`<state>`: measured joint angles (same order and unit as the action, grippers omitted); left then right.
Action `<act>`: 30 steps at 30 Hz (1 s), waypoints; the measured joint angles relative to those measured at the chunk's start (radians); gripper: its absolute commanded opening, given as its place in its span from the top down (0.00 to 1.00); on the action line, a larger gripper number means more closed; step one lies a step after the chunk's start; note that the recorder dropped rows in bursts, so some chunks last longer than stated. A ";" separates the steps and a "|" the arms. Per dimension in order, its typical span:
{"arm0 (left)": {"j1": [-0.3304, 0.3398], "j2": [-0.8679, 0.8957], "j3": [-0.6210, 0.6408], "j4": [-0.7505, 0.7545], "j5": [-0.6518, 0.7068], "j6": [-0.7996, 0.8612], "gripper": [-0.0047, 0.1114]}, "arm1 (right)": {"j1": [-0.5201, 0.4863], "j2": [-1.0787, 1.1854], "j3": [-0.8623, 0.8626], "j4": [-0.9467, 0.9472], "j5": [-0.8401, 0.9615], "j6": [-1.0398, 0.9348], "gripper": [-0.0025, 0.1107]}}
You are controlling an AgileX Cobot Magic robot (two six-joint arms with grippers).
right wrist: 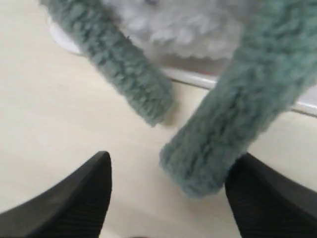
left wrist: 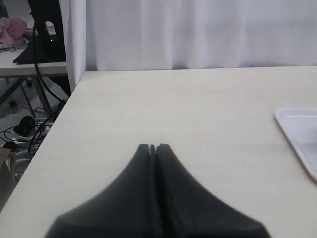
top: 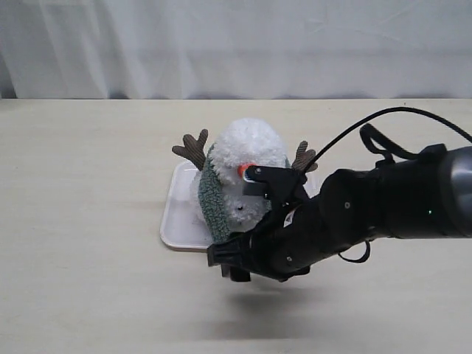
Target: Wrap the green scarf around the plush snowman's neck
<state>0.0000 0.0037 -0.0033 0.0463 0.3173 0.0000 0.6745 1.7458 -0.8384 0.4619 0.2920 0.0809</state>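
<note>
i am hovering my right claw (right wrist: 171, 171) low over the table, jaws standing wide apart and gripping nothing. the green scarf (right wrist: 237, 99) is draping over the plush snowman (top: 247, 151), its 2 ends hanging past the white tray (top: 175, 221): 1 is lying between my fingers, close to 1 of them, the other farther ahead toward the opposite finger. i judge i am working the crossing step; next i am needing to pinch the near end and carry it across. my left claw (left wrist: 154, 147) is sitting pinched shut, empty, well apart.
</note>
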 measured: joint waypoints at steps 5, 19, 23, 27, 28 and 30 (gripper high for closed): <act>0.000 0.000 0.000 0.000 0.000 0.000 0.96 | 0.071 0.000 0.000 0.000 -0.071 -0.029 0.43; 0.000 0.000 0.000 0.000 0.000 0.000 0.96 | 0.095 0.096 0.000 0.000 -0.229 -0.066 0.43; 0.000 0.000 0.000 0.000 0.000 0.000 0.96 | 0.095 0.120 0.000 0.000 -0.267 -0.081 0.43; 0.000 0.000 0.000 0.000 0.000 0.000 0.96 | 0.095 0.120 0.000 0.000 -0.308 -0.091 0.44; 0.000 0.000 0.000 0.000 0.000 0.000 0.96 | 0.095 0.120 0.000 0.000 -0.315 -0.096 0.47; 0.000 0.000 0.000 0.000 0.000 0.000 0.96 | 0.095 0.120 0.000 0.000 -0.322 -0.108 0.55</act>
<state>0.0000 0.0037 -0.0033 0.0463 0.3173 0.0000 0.7692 1.8656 -0.8384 0.4619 -0.0303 -0.0271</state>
